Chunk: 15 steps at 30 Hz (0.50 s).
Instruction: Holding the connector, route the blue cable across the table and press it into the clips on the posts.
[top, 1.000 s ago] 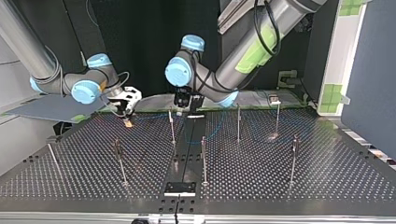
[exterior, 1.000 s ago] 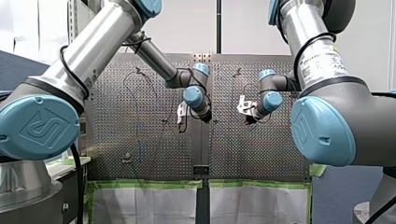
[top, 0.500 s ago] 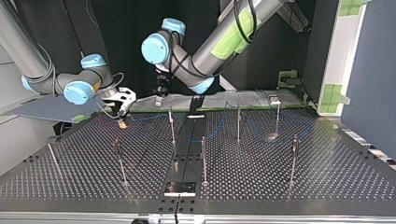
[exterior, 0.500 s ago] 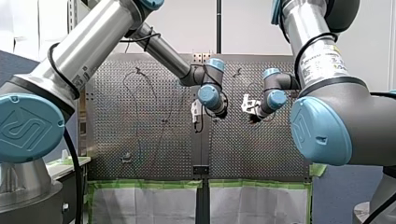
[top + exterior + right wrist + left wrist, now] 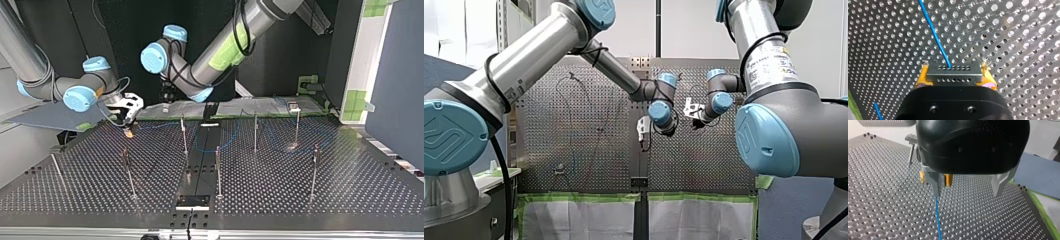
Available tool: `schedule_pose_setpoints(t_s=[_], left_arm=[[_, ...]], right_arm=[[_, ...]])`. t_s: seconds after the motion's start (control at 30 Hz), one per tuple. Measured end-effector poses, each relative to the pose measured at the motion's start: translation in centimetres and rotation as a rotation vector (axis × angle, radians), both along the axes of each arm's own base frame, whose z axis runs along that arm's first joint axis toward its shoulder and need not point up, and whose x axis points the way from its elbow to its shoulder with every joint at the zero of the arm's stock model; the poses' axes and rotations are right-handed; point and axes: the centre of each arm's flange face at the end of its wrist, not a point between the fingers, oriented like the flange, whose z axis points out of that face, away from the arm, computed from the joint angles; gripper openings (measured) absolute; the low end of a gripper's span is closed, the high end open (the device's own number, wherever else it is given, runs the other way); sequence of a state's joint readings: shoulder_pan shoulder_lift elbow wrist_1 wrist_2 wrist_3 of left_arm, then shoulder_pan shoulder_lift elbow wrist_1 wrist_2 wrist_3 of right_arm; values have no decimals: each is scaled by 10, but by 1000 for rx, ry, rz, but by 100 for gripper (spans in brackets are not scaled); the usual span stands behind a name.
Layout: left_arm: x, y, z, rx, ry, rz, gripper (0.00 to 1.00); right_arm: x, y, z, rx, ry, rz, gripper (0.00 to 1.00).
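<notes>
Fingers [image 5: 923, 79] of the right gripper [image 5: 955, 76] pinch the connector [image 5: 954, 73], and from it the blue cable [image 5: 934, 37] trails over the worktop [image 5: 1023, 50]. The left gripper [image 5: 966, 188] hangs above with its fingers [image 5: 936, 185] spread, the cable just by one tip. It should probably straddle the cable squarely before closing, then guide it low toward the nearest post [image 5: 184, 135].
</notes>
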<state>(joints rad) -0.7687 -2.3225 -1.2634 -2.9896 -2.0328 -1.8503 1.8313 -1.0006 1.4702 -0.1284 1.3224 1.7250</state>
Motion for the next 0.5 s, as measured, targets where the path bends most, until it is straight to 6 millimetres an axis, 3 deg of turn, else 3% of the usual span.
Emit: schedule_pose_setpoints(t_s=[0.27, 0.5], left_arm=[[9, -16, -23, 17, 6, 32, 100], [25, -29, -6, -42, -60, 74, 100]], right_arm=[[1, 0, 0, 1, -3, 1, 0], [2, 1, -1, 2, -4, 2, 0]])
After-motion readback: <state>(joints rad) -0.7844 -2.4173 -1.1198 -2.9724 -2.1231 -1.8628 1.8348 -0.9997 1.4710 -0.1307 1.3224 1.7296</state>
